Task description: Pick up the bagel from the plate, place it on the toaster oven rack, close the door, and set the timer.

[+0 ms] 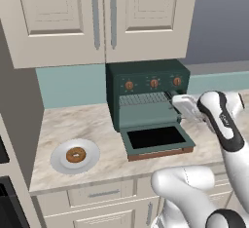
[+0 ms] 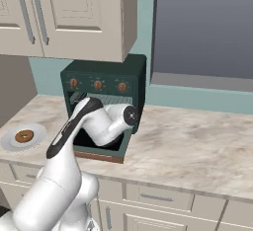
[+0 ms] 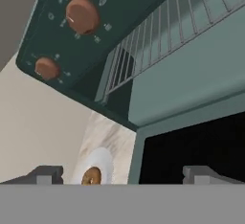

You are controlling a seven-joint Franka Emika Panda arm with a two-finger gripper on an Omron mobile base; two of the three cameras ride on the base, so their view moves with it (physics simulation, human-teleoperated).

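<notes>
The golden-brown bagel (image 1: 76, 155) lies on the white plate (image 1: 58, 161) on the counter, left of the dark green toaster oven (image 1: 146, 74). The oven's door (image 1: 158, 138) is folded down flat, glass up, copper handle at the front. Inside, the wire rack (image 1: 143, 99) is bare. My gripper (image 1: 173, 97) hovers at the right side of the oven mouth, above the door, well away from the bagel. In the hand view the gripper (image 3: 127, 175) is open and holds nothing, with the rack (image 3: 158, 31), door glass (image 3: 201, 146), plate (image 3: 103, 158) and bagel (image 3: 91, 175) ahead.
Three copper knobs (image 1: 154, 83) line the oven's top panel; two knobs (image 3: 82, 16) appear in the hand view. Wall cabinets (image 1: 97, 17) hang above the oven. A tall side wall (image 1: 19, 105) bounds the counter's left end. Bare marble counter (image 2: 197, 141) stretches right of the oven.
</notes>
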